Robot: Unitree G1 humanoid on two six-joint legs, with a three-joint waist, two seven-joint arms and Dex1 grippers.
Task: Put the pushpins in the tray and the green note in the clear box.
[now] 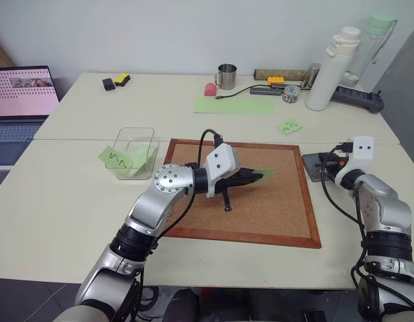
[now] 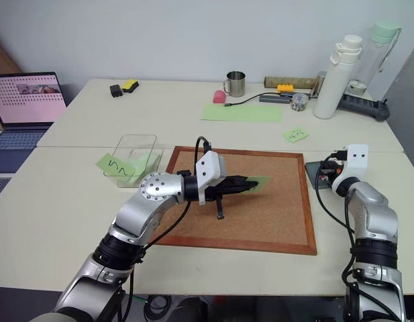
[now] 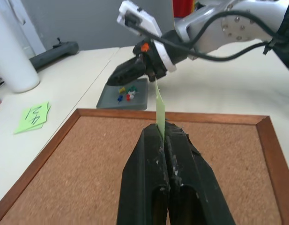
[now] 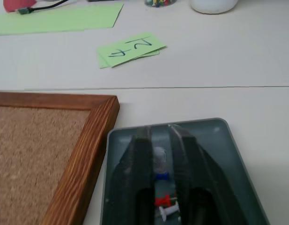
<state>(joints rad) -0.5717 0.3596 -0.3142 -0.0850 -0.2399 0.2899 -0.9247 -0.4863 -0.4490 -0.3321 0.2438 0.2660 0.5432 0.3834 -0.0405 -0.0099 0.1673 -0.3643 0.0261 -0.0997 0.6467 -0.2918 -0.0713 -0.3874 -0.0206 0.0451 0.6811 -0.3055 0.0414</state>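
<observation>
My left gripper point(image 1: 257, 177) hovers over the corkboard, shut on the green note point(image 1: 266, 173). In the left wrist view the note point(image 3: 159, 105) stands edge-on out of the closed fingertips. The clear box point(image 1: 135, 136) stands left of the board, with green paper inside. At the board's right, my right gripper point(image 4: 159, 130) hangs low over the dark-grey tray point(image 4: 228, 154), its fingers a little apart. Several pushpins point(image 4: 164, 204) lie in the tray under it, red, blue and white among them. A pale clear-headed pin shows in the gap; whether it touches a finger I cannot tell.
The wood-framed corkboard point(image 1: 274, 215) lies in the middle. One scribbled green note point(image 1: 115, 158) leans on the clear box, another point(image 1: 288, 125) lies behind the board. At the back are a long green sheet point(image 1: 233, 104), a steel mug point(image 1: 226, 76), two bottles point(image 1: 331, 67) and a laptop point(image 1: 22, 94).
</observation>
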